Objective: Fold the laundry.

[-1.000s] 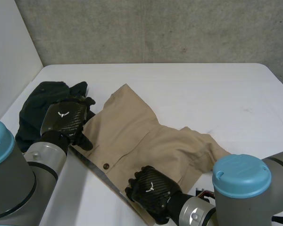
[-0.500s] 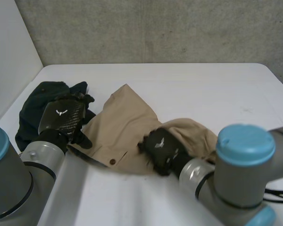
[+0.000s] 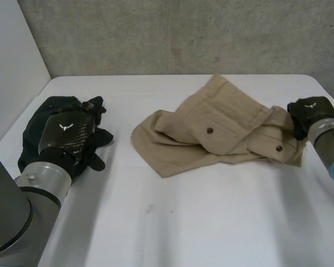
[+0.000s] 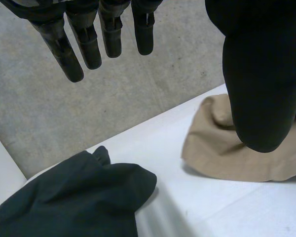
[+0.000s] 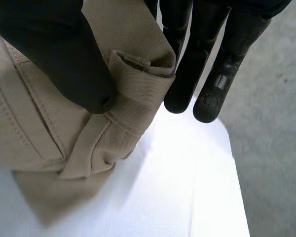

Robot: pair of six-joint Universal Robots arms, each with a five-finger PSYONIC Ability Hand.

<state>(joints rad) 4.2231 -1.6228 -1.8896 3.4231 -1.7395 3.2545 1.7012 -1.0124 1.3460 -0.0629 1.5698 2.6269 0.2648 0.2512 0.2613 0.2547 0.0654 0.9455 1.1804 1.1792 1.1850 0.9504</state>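
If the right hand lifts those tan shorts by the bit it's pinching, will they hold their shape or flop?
Probably flop: the tan shorts lie rumpled and folded over themselves on the table. The edge pinched by the right hand looks thick and stitched, so the grip seems fairly secure. The rest would likely hang down and drag across the table.

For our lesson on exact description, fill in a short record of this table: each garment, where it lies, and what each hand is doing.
table: white
tan shorts: crumpled, right of centre, two buttons showing
dark green garment: bunched at the table's left side, apart from the tan shorts
left hand: open, fingers straight, above the dark green garment
right hand: pinching a folded edge at the right end of the tan shorts
folding: not yet done
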